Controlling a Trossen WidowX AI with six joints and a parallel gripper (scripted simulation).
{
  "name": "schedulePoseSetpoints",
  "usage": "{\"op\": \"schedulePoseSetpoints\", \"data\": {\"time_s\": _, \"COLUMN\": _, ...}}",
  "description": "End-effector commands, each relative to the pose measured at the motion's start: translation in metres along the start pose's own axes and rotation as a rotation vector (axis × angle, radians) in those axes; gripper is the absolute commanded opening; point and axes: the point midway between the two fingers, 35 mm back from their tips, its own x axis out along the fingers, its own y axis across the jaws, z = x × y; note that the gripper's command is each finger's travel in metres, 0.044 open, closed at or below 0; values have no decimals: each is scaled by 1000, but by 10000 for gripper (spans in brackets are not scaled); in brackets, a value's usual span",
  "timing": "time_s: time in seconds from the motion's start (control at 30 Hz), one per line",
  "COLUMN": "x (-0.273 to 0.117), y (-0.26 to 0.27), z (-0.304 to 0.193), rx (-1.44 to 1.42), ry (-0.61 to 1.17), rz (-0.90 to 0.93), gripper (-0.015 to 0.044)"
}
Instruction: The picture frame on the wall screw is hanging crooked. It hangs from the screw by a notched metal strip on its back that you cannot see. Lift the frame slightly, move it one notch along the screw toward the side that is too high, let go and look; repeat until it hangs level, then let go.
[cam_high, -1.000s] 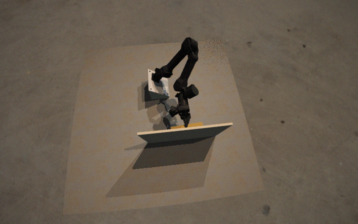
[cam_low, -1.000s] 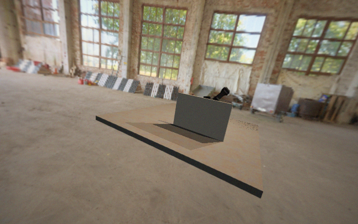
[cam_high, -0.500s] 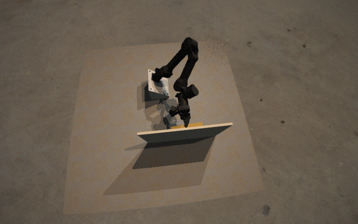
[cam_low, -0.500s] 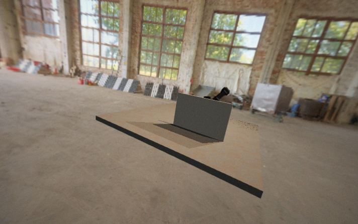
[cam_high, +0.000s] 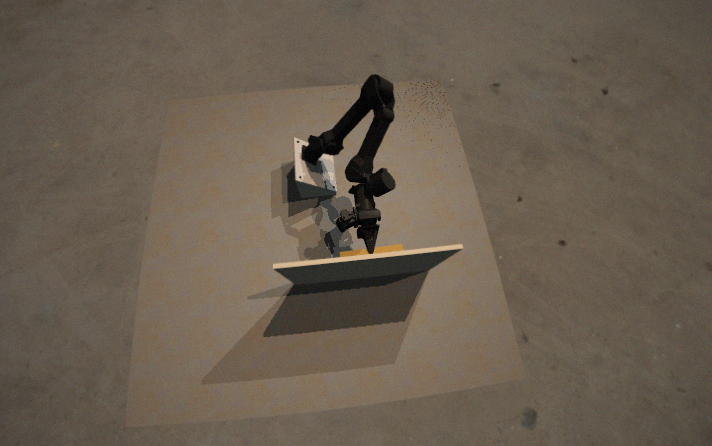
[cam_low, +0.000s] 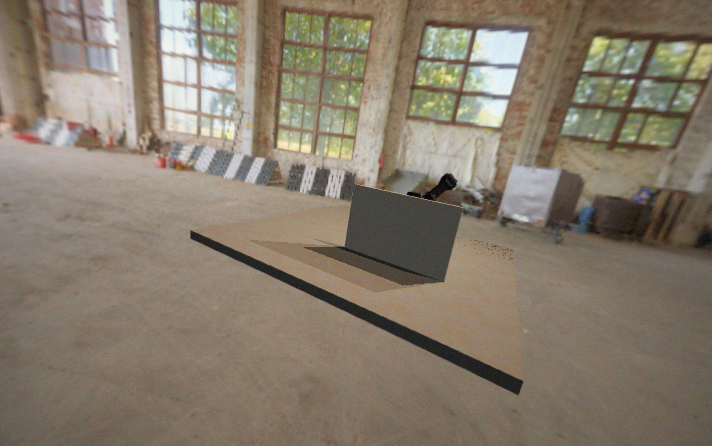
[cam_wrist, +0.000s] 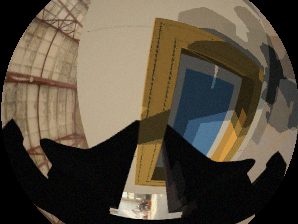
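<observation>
gripper (cam_high: 370, 247): clenched on picture frame's (cam_wrist: 200, 106) gold edge
frame: centre of wrist view, tilted, against wall panel (cam_high: 367, 255)
step tip: lift slightly, shift one notch only, then release

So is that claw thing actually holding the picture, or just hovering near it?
Holding it. The tool is shut on the picture frame: the wrist view shows its dark fingers either side of the gold edge.

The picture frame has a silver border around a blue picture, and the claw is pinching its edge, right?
Not silver: the wrist view shows the picture frame has a golden-yellow border around the blue picture. The rest holds: the gripper is shut on the frame's edge.
</observation>
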Motion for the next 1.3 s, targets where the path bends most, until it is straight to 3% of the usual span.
{"op": "schedulePoseSetpoints", "data": {"time_s": 0.0, "x": 0, "y": 0, "z": 0, "rx": -23, "ry": 1, "rz": 2, "gripper": 0}}
{"op": "schedulePoseSetpoints", "data": {"time_s": 0.2, "x": 0, "y": -1, "z": -1, "rx": -52, "ry": 1, "rz": 2, "gripper": 0}}
{"op": "schedulePoseSetpoints", "data": {"time_s": 0.53, "x": 0, "y": -1, "z": 0, "rx": -36, "ry": -1, "rz": 0, "gripper": 260}}
{"op": "schedulePoseSetpoints", "data": {"time_s": 0.7, "x": -6, "y": 0, "z": -2, "rx": -28, "ry": -1, "rz": 1, "gripper": 260}}
{"op": "schedulePoseSetpoints", "data": {"time_s": 1.07, "x": -95, "y": -4, "z": -1, "rx": 114, "ry": -3, "rz": 14, "gripper": 260}}
{"op": "schedulePoseSetpoints", "data": {"time_s": 1.27, "x": -99, "y": 1, "z": -6, "rx": 115, "ry": -2, "rz": 19, "gripper": 260}}
